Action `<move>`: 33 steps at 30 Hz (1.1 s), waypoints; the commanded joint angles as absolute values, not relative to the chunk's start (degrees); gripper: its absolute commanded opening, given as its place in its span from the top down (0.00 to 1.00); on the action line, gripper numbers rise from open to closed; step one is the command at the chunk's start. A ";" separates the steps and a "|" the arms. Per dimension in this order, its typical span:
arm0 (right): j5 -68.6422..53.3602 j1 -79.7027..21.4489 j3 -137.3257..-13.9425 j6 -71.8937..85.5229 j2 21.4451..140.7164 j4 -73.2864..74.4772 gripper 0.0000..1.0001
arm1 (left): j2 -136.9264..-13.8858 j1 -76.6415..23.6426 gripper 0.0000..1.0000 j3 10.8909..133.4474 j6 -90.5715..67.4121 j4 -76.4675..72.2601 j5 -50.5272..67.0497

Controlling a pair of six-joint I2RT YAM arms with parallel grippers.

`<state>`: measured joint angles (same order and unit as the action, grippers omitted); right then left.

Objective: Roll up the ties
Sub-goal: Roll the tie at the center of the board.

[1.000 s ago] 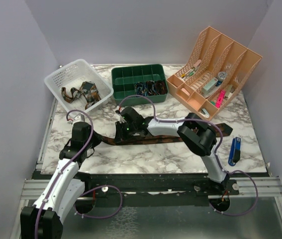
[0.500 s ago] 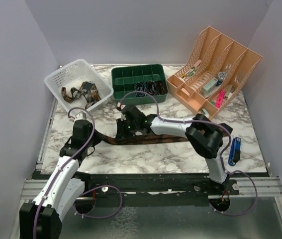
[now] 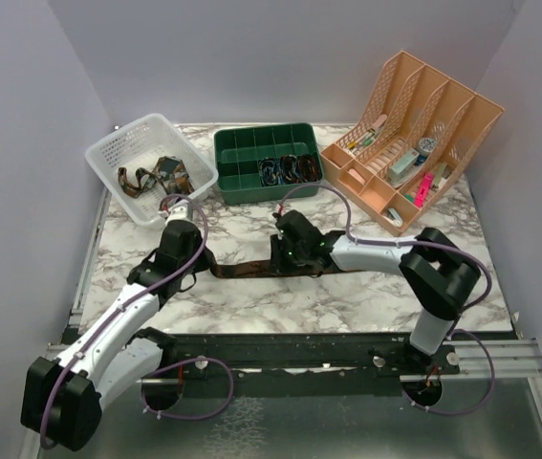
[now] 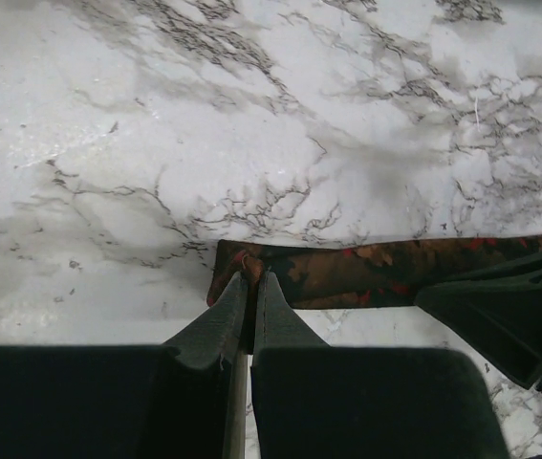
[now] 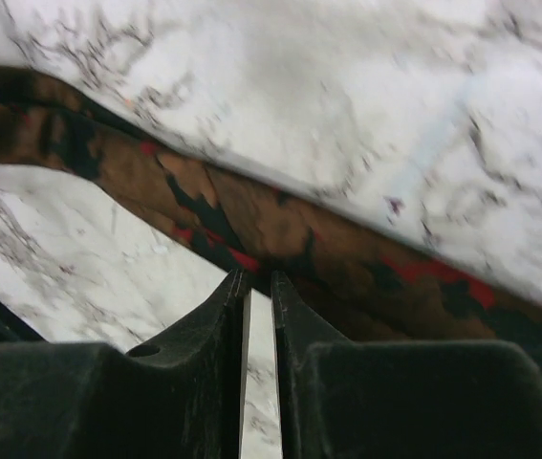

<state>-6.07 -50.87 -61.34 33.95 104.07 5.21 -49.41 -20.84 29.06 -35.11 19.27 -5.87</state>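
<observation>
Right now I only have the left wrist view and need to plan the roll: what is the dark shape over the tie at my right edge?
Observer: That is the right tool, positioned over the tie partway along it in the top view.
Operator: Is it open?
Observer: No; the right wrist view shows its fingers nearly together, tips at the tie's edge.
Operator: Any other ties nearby?
Observer: Yes, the white basket at the back left holds a few more.

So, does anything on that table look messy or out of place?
Nothing spilled or broken. Only the ties in the white basket lie in a tangled heap, unlike the rolled ties in the green tray.
</observation>
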 commanded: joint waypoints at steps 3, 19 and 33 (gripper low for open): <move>4.85 -49.79 -54.04 36.17 92.85 0.93 0.80 | -53.51 -27.53 1.00 31.47 -32.45 16.53 -9.24; 3.11 -48.87 -53.07 39.36 90.35 0.53 0.79 | -60.40 -39.25 1.00 28.88 -34.12 8.33 -12.80; -3.62 -48.60 -53.52 41.59 93.33 -2.90 0.79 | -64.86 -40.17 0.97 24.90 -39.43 2.09 -12.09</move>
